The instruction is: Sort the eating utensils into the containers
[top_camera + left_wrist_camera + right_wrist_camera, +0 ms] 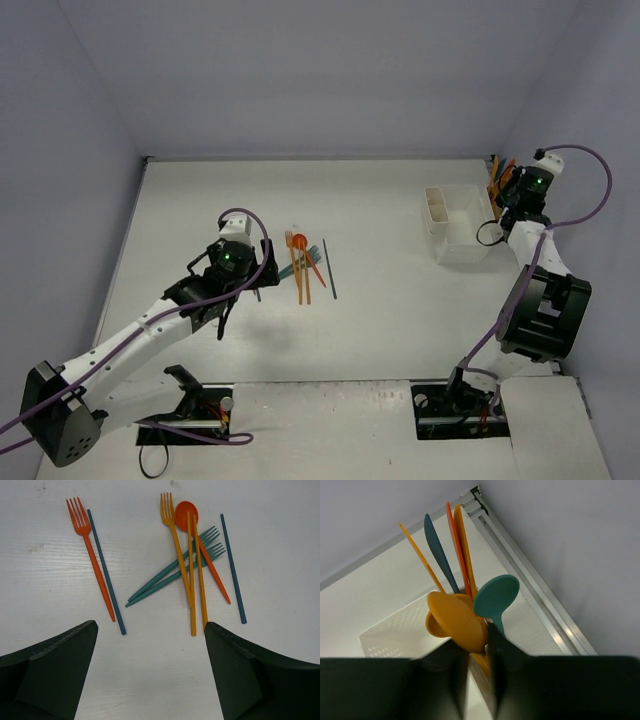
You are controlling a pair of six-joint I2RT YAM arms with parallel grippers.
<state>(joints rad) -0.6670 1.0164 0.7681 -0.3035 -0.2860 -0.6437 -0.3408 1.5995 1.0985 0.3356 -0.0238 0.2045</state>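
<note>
Loose eating utensils lie mid-table (303,262): a red-orange fork (90,560) beside a teal stick (106,572), then a crossed pile with an orange fork (176,550), a red-orange spoon (186,515), two teal forks (175,572) and another teal stick (233,570). My left gripper (150,625) hovers open just short of them, holding nothing. The white containers (458,224) stand at the far right. At their right end stand several utensils, among them an orange spoon (455,620), a teal spoon (495,596) and a teal knife (437,550). My right gripper (477,645) has its jaws slightly apart around an orange handle.
The table's back right corner rail (520,565) and the side wall run close behind the right gripper. The container's perforated white wall (395,635) lies just left of the standing utensils. The left arm (140,335) stretches from the near left corner.
</note>
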